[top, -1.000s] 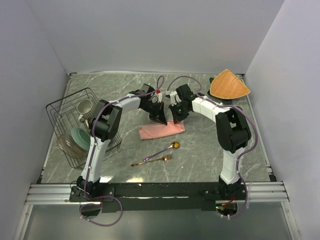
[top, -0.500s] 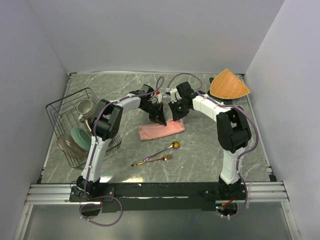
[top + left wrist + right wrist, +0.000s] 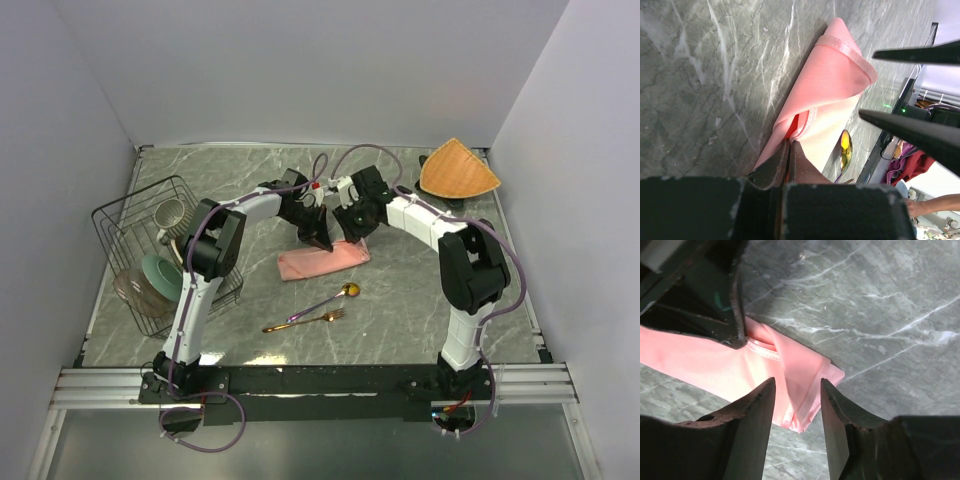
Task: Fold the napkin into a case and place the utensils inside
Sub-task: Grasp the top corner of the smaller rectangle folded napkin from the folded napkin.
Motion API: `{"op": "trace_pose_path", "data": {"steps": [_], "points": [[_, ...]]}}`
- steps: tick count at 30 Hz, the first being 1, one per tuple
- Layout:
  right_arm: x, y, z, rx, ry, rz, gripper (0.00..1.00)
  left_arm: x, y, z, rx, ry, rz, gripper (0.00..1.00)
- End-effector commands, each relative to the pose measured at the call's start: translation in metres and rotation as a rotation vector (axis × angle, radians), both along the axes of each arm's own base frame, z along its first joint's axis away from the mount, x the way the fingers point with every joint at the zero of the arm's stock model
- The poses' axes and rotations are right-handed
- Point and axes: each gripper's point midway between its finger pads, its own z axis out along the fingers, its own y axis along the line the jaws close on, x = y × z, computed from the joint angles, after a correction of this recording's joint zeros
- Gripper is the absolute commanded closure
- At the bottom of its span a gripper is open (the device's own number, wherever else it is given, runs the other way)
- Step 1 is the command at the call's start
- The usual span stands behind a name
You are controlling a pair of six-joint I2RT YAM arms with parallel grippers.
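- Small retreat over the last second by the right gripper (image 3: 350, 230): drawn up and slightly back off the right end of the thin, salmon-pink cloth napkin (image 3: 322, 261), with the right elbow swung further out to the right.
- Seen from the right wrist, hovering over that end of the napkin (image 3: 790, 367) with the jaws apart and nothing between them.
- No such change on the left: left gripper (image 3: 789, 150) pressed together on the hemmed edge of the napkin's upper layer, at the mouth of the fold.
- Napkin itself in the same spot as before, lying as a narrow folded strip on the grey marbled table (image 3: 400, 300), just under both grippers.
- Slim gold spoon with a purplish handle (image 3: 335, 296) and slim gold fork (image 3: 305, 321) unmoved, side by side near the strip on the side of the arm bases, outside the cloth.
- Likely meaning: a fold just released on the right, with the case close to formed and the left pinch perhaps holding the pocket open. Loading the utensils not yet begun.
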Motion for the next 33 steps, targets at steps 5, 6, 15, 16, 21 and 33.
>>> {"op": "trace_pose_path", "data": {"steps": [5,6,15,16,21,33], "points": [[-0.003,0.001,0.059,0.048,-0.23,0.023,0.05,-0.003,0.009,-0.027,0.067,0.006,0.012,0.99],[-0.002,-0.002,0.061,0.024,-0.272,0.03,0.0,-0.004,0.009,-0.028,0.068,0.005,0.012,0.99],[0.016,-0.011,0.064,-0.089,-0.408,-0.022,0.48,-0.006,0.012,-0.034,0.082,0.005,0.011,0.99],[0.015,-0.01,0.07,-0.096,-0.438,-0.023,0.66,-0.005,0.014,-0.034,0.083,0.004,0.014,0.99],[-0.005,0.001,0.059,-0.192,-0.547,0.089,0.96,-0.005,0.015,-0.038,0.086,0.011,0.02,0.99],[-0.021,0.013,0.01,-0.315,-0.585,0.186,1.0,-0.007,0.016,-0.042,0.09,0.019,0.02,0.99]]}}
